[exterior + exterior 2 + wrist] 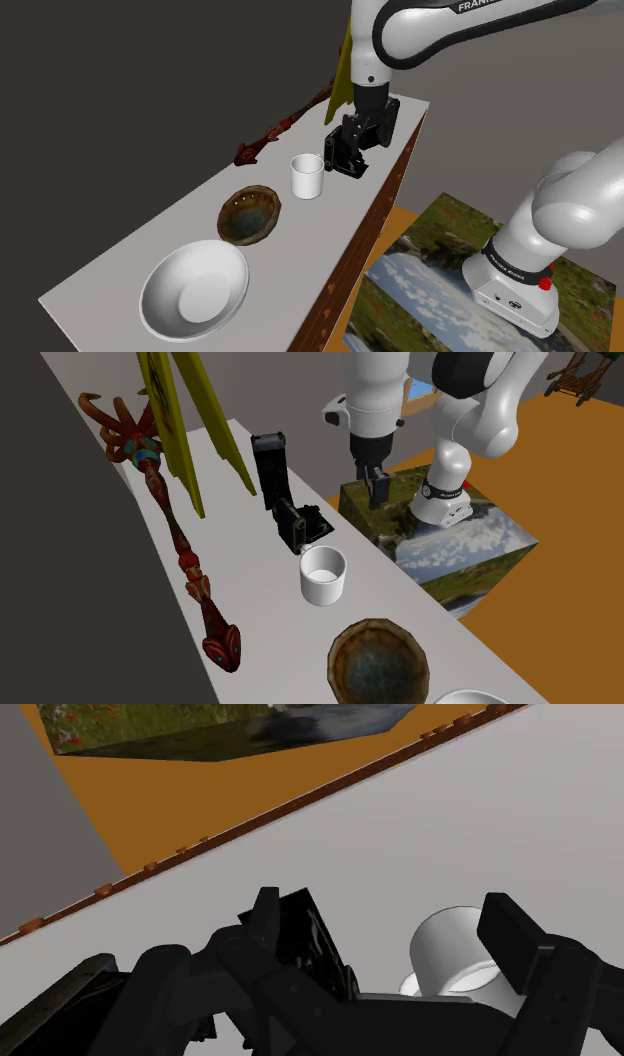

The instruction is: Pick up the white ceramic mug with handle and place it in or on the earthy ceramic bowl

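Scanning from the shoulder view's left, you first meet a wide, shallow white bowl (195, 290) on the grey table top (120, 270). After it comes the earthy brown ceramic bowl (248, 215), mottled inside with a darker rim. Just beside that bowl, further along the table, stands your target: the plain white, straight-sided mug (307, 176). It is upright with its mouth open, resting on the table and apart from both bowls. Its small handle shows in the wrist view. Next comes the all-black two-finger gripper (357, 133), just beyond the mug and near the table's wood-trimmed edge. In the wrist view you can see its fingers (512, 932) standing well apart, and they clasp nothing. Further right, the white arm (440, 30) carries lettering that reads FRAN before the frame cuts it off.
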